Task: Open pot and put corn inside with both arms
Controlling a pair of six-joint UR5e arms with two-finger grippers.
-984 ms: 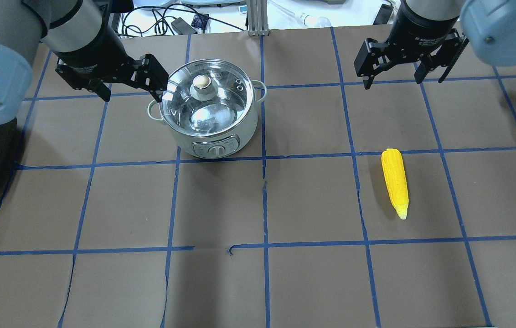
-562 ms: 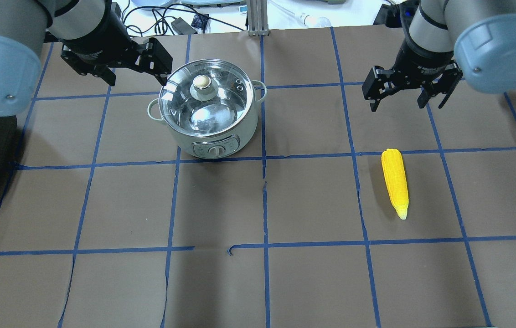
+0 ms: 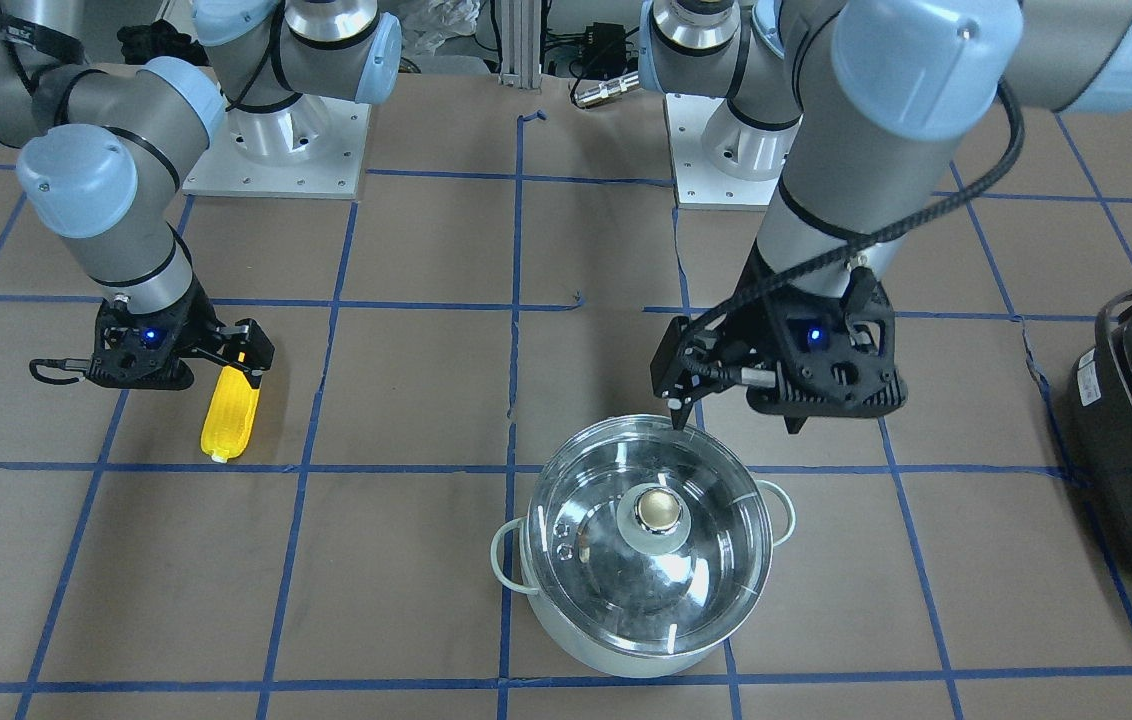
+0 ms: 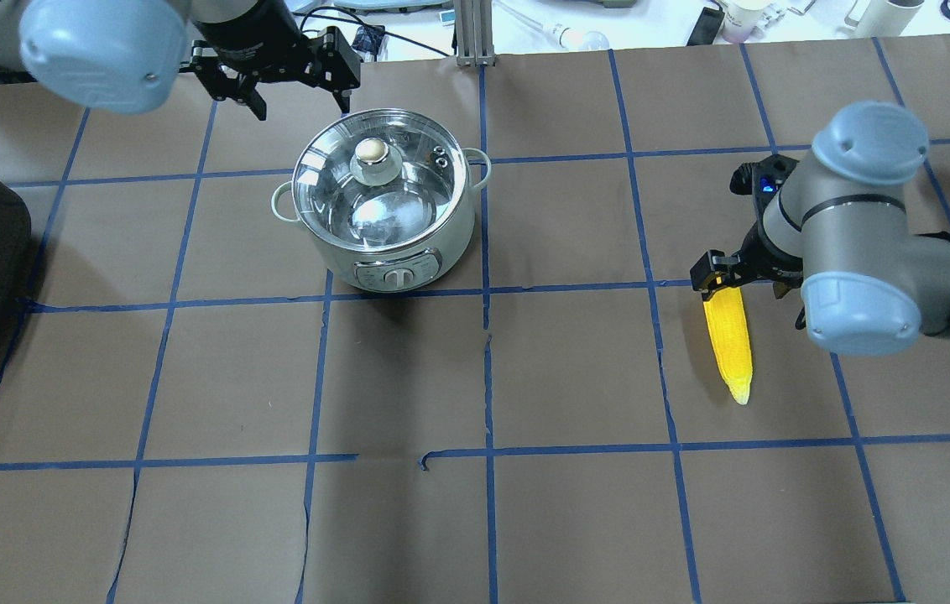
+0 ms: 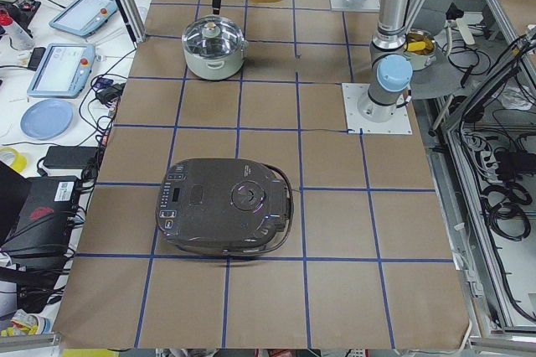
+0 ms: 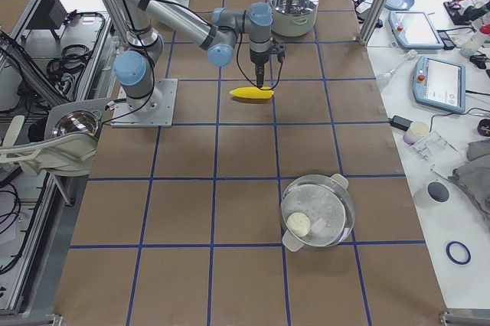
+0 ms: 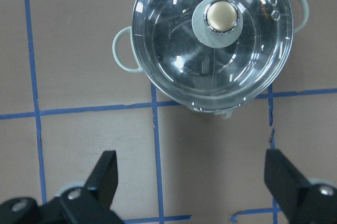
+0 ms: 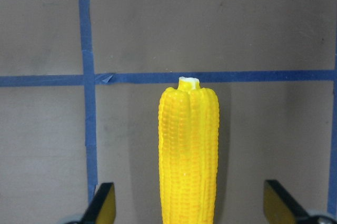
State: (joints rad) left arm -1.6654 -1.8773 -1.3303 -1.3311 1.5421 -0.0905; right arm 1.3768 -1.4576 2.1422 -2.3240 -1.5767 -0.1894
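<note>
1. Pot [image 3: 626,652], lid [image 3: 606,565] on, stands lower centre on the table [image 3: 426,250]; left claw [image 3: 736,420] open just above it in frame.
2. Overhead: corn [image 4: 729,344] lies centre right.
3. Right wrist: right claw [image 8: 190,205] open, above the corn at bottom centre.

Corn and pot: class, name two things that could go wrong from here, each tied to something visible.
The open right gripper straddles the corn near its thick end, not its middle. Lifted there, it might tip or slip.
The lid is on the pot and the open left gripper hangs to one side of the knob. Descending here could strike the lid instead.
</note>
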